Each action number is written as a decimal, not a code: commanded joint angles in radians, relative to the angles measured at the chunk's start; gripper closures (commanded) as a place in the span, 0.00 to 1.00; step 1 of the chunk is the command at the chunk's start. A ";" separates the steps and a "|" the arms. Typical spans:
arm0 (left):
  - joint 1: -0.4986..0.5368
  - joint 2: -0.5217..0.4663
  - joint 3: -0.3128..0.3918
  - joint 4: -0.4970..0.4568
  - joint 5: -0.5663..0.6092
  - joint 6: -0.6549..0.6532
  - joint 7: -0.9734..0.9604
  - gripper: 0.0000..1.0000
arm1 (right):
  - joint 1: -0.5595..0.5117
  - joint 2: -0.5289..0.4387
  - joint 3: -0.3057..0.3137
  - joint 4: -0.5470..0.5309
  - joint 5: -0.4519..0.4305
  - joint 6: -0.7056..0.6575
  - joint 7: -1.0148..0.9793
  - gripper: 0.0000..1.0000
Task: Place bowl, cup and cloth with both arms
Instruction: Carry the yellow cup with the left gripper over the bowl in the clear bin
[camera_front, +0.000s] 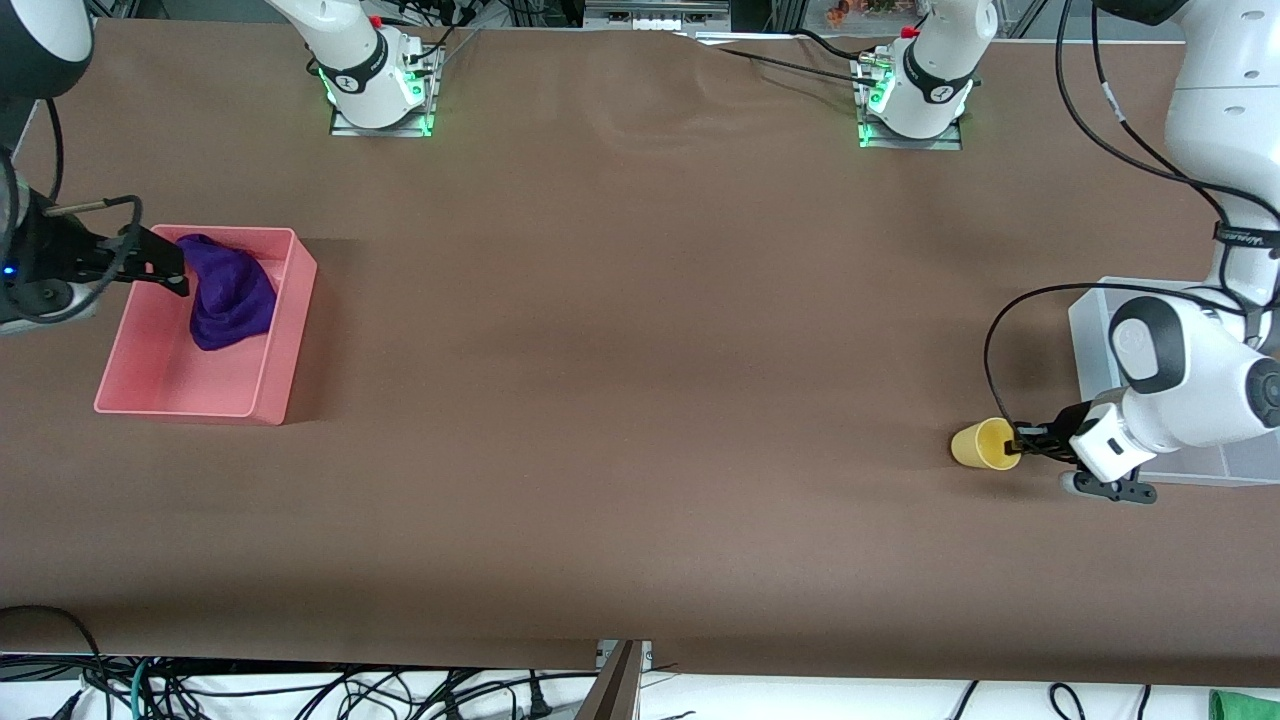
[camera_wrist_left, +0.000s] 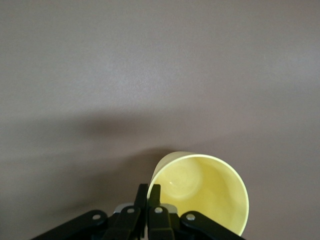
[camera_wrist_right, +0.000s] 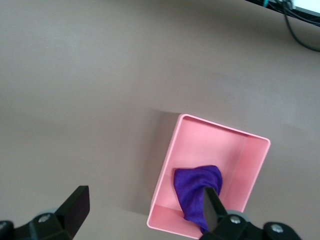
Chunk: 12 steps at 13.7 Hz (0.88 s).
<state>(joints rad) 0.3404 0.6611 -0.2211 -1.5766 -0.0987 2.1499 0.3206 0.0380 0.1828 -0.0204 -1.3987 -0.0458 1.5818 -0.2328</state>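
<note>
The yellow cup (camera_front: 980, 443) is upright, its mouth facing up toward the left gripper (camera_front: 1015, 444). That gripper is shut on the cup's rim, one finger inside and one outside, low over the table near the left arm's end. The left wrist view shows the cup (camera_wrist_left: 200, 190) and the pinching gripper (camera_wrist_left: 149, 192). The purple cloth (camera_front: 232, 295) lies bunched in a pink bin (camera_front: 290, 320) toward the right arm's end. My right gripper (camera_front: 172, 268) is open and empty over the bin's edge by the cloth. The right wrist view shows the cloth (camera_wrist_right: 192, 187), bin (camera_wrist_right: 220, 129) and gripper (camera_wrist_right: 144, 207). The bowl is out of view.
A clear plastic container (camera_front: 1090, 330) stands under the left arm, beside the cup and toward the left arm's end of the table. The table has a brown cover. Cables hang over the table edge nearest the front camera.
</note>
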 joint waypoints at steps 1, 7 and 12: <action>0.021 -0.055 0.029 0.128 -0.009 -0.239 0.003 1.00 | -0.052 -0.017 -0.006 -0.026 0.007 -0.025 -0.007 0.00; 0.182 -0.052 0.045 0.311 0.250 -0.499 0.361 1.00 | -0.050 -0.025 -0.009 -0.023 0.009 -0.068 0.091 0.00; 0.365 0.041 0.045 0.239 0.255 -0.334 0.618 1.00 | -0.049 0.001 -0.007 -0.013 0.001 -0.068 0.089 0.00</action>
<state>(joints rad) 0.6757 0.6685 -0.1595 -1.3053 0.1364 1.7501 0.8811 -0.0089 0.1874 -0.0341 -1.4081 -0.0447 1.5221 -0.1534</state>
